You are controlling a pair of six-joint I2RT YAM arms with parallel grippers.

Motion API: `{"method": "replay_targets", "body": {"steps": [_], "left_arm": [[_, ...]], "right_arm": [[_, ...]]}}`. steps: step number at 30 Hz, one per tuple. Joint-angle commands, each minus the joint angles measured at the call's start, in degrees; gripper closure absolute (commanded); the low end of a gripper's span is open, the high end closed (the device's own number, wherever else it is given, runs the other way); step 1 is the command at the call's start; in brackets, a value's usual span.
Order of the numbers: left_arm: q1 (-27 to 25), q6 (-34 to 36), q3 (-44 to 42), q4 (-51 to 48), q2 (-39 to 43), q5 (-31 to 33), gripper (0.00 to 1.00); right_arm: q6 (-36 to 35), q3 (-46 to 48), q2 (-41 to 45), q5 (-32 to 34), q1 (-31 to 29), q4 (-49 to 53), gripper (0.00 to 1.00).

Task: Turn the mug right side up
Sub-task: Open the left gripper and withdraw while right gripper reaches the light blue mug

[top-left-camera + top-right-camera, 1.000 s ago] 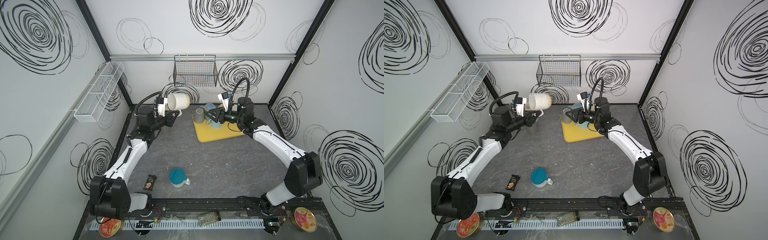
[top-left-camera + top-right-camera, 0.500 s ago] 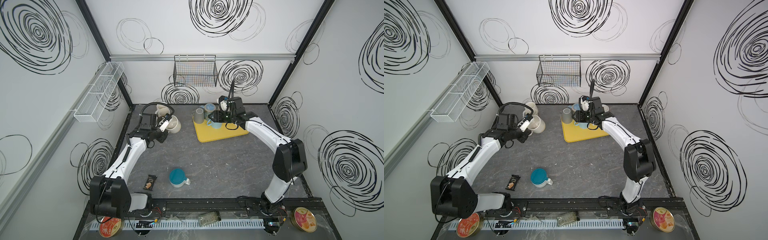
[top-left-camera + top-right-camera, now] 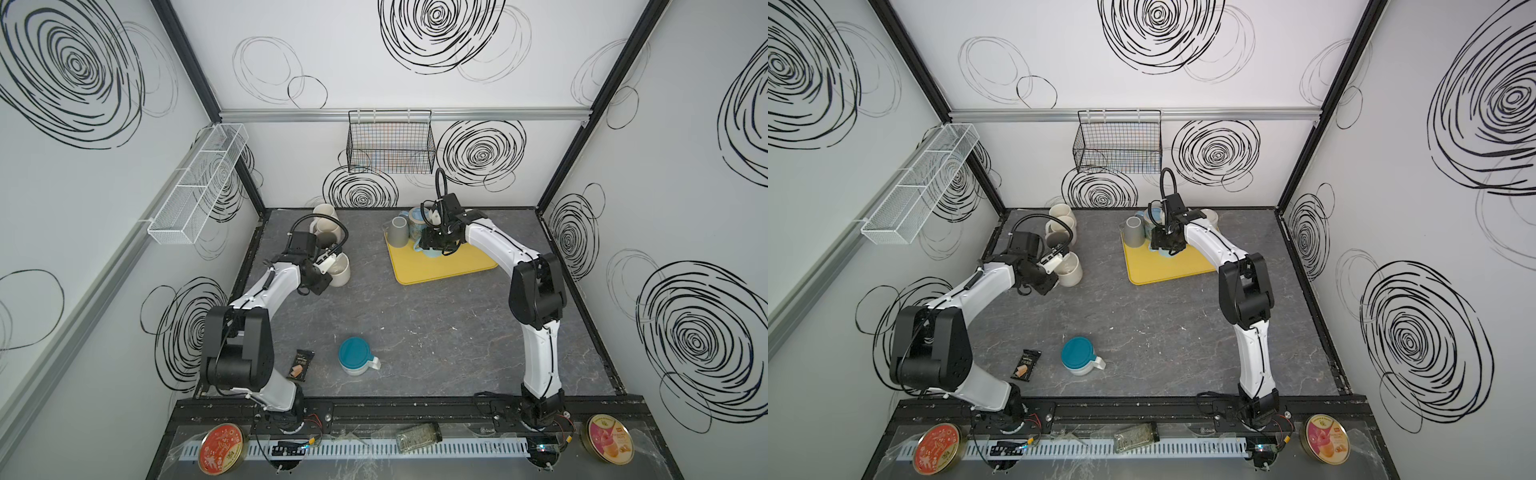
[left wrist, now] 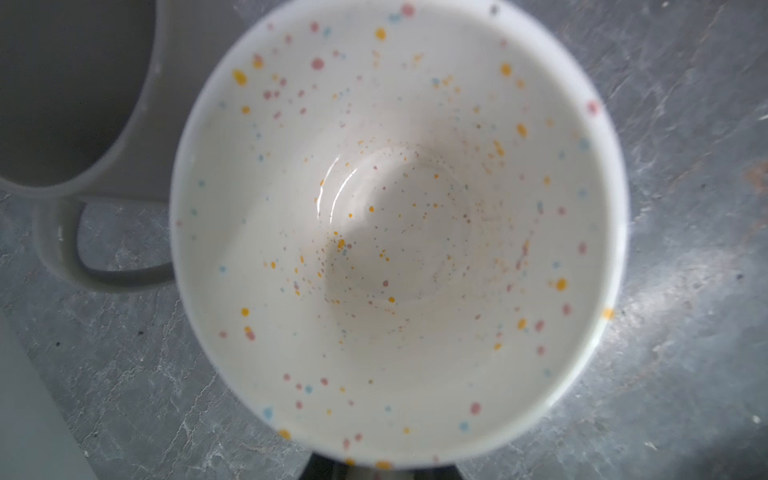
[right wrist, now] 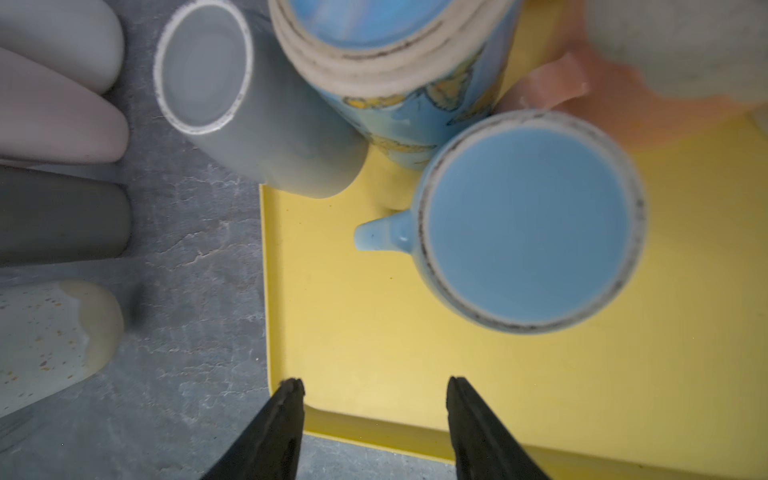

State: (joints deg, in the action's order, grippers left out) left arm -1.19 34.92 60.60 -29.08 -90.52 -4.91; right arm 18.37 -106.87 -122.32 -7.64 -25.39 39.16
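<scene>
Speckled mug [image 4: 395, 232], carried sideways in the air a second ago, is now stood mouth-up on the bench [image 3: 415, 332] at far left. Its rim is still pinched by the closed left end effector [image 3: 330, 262]. The right end effector [image 5: 374, 382] is held parted and empty. Only release appears to remain.

L wrist: speckled mug [image 4: 395, 232] close up, rim cropped.
</scene>
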Motion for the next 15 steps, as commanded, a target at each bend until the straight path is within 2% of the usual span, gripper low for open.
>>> {"method": "replay_targets", "body": {"steps": [1,5,9,13,15], "left_arm": [[1.1,0.6,0.7,7.2,-0.6,0.6,1.00],[2.1,0.4,0.4,8.7,-2.0,0.6,1.00],[3.0,-0.2,0.1,10.1,-3.1,0.3,1.00],[3.4,-0.7,0.1,10.7,-3.9,-0.3,1.00],[3.6,-0.7,0.0,10.9,-4.1,-0.2,0.88]], "right_arm": [[-0.6,-3.0,-0.8,8.6,-1.5,4.3,0.44],[-3.4,-6.7,-3.0,11.3,-2.7,4.6,0.51],[-4.6,-11.2,-5.8,10.9,-3.3,5.1,0.60],[-6.0,-13.1,-7.6,9.8,-3.9,3.9,0.64],[-7.2,-13.5,-8.3,9.6,-4.2,3.2,0.64]]}}
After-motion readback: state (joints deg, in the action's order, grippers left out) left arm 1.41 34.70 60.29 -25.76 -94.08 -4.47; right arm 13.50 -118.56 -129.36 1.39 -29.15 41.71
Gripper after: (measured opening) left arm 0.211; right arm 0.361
